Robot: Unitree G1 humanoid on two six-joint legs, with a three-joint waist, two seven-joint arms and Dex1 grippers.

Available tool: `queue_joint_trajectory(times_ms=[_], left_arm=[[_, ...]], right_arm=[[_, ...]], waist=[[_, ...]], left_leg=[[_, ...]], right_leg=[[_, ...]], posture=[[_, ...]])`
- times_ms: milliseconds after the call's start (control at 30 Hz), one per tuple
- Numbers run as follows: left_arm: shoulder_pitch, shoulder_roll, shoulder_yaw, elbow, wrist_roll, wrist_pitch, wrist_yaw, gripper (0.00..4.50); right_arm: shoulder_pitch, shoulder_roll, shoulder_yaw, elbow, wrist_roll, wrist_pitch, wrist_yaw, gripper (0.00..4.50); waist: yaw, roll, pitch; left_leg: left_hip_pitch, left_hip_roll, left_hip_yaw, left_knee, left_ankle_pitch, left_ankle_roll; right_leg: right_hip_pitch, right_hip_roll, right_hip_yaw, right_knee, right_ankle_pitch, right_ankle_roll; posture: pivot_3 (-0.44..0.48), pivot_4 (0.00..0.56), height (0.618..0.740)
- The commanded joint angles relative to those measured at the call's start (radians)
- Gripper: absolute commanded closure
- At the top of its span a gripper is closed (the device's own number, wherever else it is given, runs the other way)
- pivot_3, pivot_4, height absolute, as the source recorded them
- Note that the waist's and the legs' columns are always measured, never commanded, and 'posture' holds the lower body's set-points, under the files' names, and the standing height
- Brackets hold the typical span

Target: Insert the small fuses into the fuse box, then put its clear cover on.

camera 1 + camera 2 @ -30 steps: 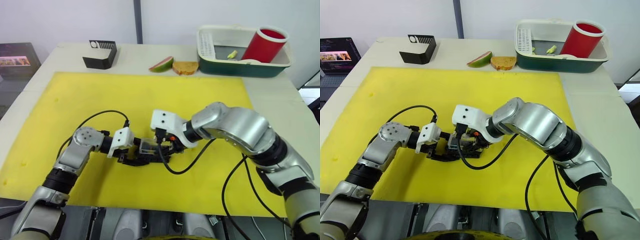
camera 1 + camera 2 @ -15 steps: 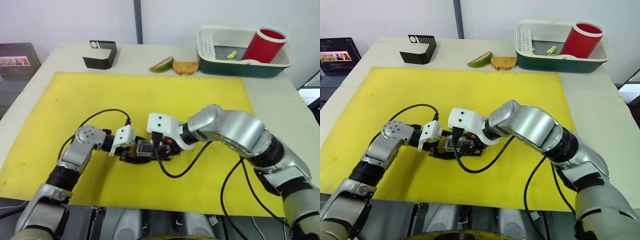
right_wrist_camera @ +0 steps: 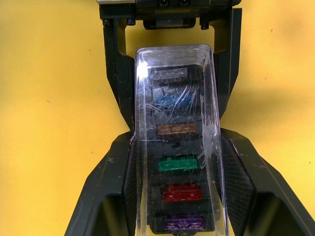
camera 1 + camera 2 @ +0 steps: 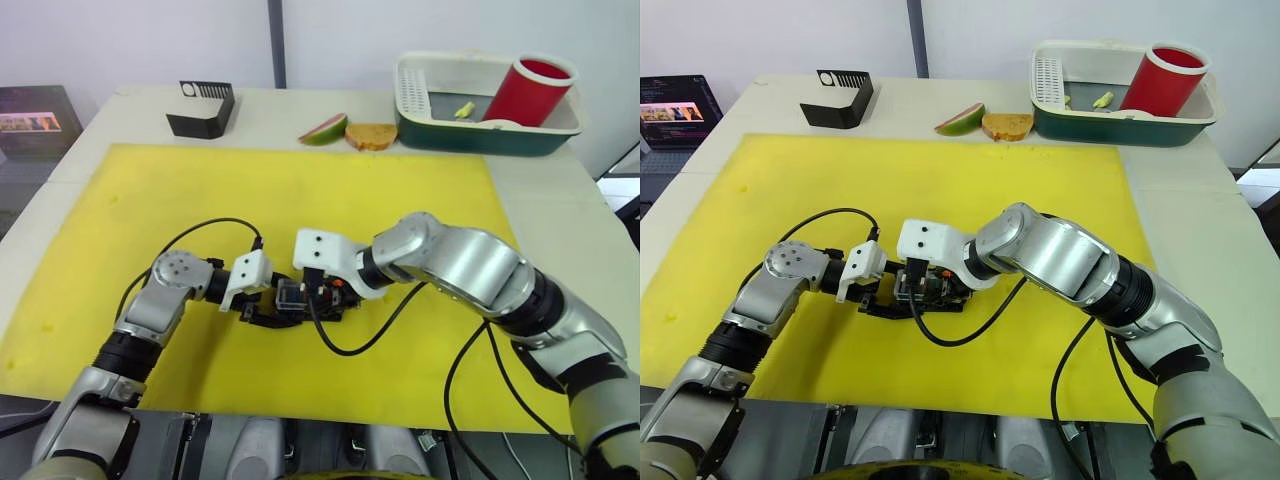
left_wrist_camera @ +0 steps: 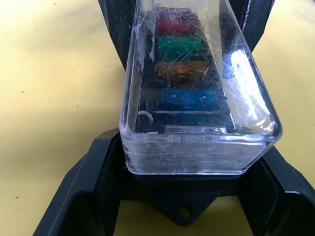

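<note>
Since a second ago both grippers have stayed almost still, holding the box between them.

Left eye view: the left gripper (image 4: 262,306) and right gripper (image 4: 312,300) meet near the middle of the yellow mat (image 4: 300,190), toward its near edge, with the box (image 4: 291,296) between them. Beyond the mat's far edge lie a black stand (image 4: 203,108), a mango slice (image 4: 323,129), bread (image 4: 371,135) and a green tray (image 4: 480,130) holding a red cup (image 4: 530,90).

Left wrist view: the cover (image 5: 197,98) sits on the box, scratched and glossy; its black fingers (image 5: 93,191) clamp the box's sides. Blue, amber, green and red fuses (image 5: 179,44) show through, purple faintly behind.

Right wrist view: grey, blue, amber, green, red and purple sit in one row (all six seated). Its fingers (image 3: 106,191) press the box's sides. No writing is legible.
</note>
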Motion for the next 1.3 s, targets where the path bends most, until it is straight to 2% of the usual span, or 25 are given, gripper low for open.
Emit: queue_joint_trajectory(times_ms=[33, 667, 733, 1300], left_arm=[[-0.01, -0.002, 0.007, -0.005, 0.007, -0.001, 0.014, 1.75], [-0.003, 0.002, 0.008, -0.013, 0.007, 0.006, 0.013, 1.75], [-0.004, 0.001, 0.008, -0.012, 0.007, 0.005, 0.014, 1.8], [-0.001, -0.003, 0.006, -0.014, 0.01, 0.005, 0.019, 1.8]], right_arm=[[-0.006, -0.008, 0.003, -0.013, 0.0, 0.019, 0.011, 2.82], [-0.008, -0.013, -0.003, -0.004, -0.013, -0.015, 0.025, 2.82], [-0.009, -0.014, -0.001, -0.004, -0.018, -0.021, 0.03, 1.79], [-0.027, -0.023, -0.049, 0.006, -0.018, -0.036, 0.074, 1.79]], waist=[[0.0, 0.0, 0.0], [0.0, 0.0, 0.0], [0.0, 0.0, 0.0], [0.0, 0.0, 0.0]], left_leg=[[0.0, 0.0, 0.0, 0.0, 0.0, 0.0], [0.0, 0.0, 0.0, 0.001, 0.0, 0.001], [0.0, 0.0, 0.0, 0.001, 0.0, 0.001], [0.0, 0.0, 0.0, 0.001, 0.0, 0.001]], right_leg=[[0.0, 0.0, 0.0, 0.0, 0.0, 0.0], [0.0, 0.0, 0.0, 0.0, 0.0, 0.0], [0.0, 0.0, 0.0, 0.0, 0.0, 0.0], [0.0, 0.0, 0.0, 0.0, 0.0, 0.0]], posture=[[0.0, 0.15, 0.74], [0.0, 0.15, 0.74], [0.0, 0.15, 0.74], [0.0, 0.15, 0.74]])
